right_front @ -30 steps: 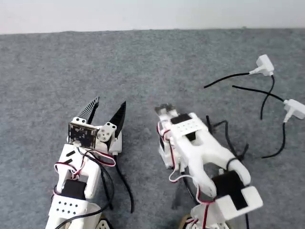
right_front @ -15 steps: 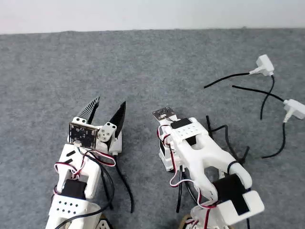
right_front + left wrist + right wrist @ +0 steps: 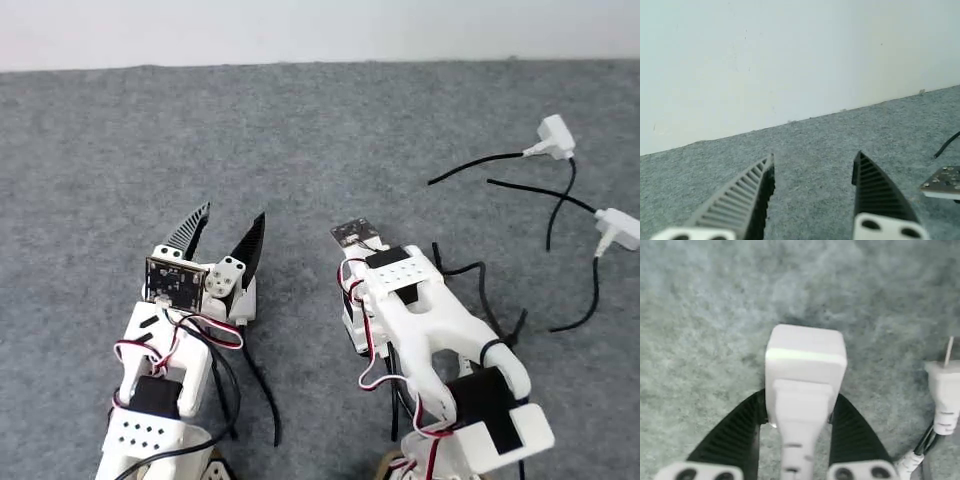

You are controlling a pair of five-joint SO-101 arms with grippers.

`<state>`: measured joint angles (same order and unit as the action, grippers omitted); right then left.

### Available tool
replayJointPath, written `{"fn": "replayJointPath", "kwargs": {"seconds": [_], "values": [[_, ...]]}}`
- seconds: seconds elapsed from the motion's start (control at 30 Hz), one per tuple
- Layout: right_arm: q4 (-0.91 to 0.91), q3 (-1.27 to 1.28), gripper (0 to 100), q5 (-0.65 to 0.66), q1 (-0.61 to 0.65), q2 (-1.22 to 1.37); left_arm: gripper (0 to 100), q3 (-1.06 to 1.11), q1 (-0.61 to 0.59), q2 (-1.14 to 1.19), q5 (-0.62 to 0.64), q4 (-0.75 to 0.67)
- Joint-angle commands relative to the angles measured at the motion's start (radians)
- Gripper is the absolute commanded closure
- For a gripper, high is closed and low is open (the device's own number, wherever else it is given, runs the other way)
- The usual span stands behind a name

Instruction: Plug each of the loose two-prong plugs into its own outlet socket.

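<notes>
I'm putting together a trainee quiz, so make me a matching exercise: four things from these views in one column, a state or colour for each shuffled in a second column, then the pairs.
Things
1. left gripper
2. right gripper
3. two-prong plug lying beside the right gripper
4. table surface

States
A. grey
B. fingers closed on a white plug
C. fingers spread, nothing between them
D. loose, prongs bare

Pairs: 1-C, 2-B, 3-D, 4-A

Bright even light, faint soft shadows
</notes>
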<state>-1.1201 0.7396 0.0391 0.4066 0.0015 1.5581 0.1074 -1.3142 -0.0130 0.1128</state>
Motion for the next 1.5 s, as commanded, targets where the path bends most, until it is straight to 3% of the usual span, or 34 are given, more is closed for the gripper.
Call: {"fn": "replayJointPath", "kwargs": {"seconds": [0.0,0.13,0.33,0.5,0.67,0.83,0.97,1.2,1.47], "values": [[0.039,-0.009,98.9,0.046,0.01,0.018,75,-0.013,0.008,-0.005,-0.011,-0.025],[0.015,-0.025,99.0,0.077,-0.015,-0.031,75,-0.013,0.008,-0.005,-0.011,-0.025],[-0.159,-0.161,99.0,0.167,-0.156,-0.3,75,-0.013,0.008,-0.005,-0.011,-0.025],[-0.243,-0.307,99.0,0.233,-0.332,-0.469,75,-0.013,0.008,-0.005,-0.011,-0.025],[-0.174,-0.434,99.0,0.301,-0.542,-0.441,75,-0.013,0.008,-0.005,-0.011,-0.025],[0.03,-0.557,99.0,0.233,-0.773,-0.219,75,-0.013,0.008,-0.005,-0.011,-0.025],[0.16,-0.73,99.0,0.209,-0.878,0.068,75,-0.013,0.008,-0.005,-0.011,-0.025],[0.174,-1.246,99.0,0.207,-0.963,0.61,75,-0.004,0.009,-0.005,-0.011,-0.028],[0.14,-1.806,98.7,0.207,-0.967,1.095,75,-0.004,0.009,-0.005,-0.011,-0.028]]}}
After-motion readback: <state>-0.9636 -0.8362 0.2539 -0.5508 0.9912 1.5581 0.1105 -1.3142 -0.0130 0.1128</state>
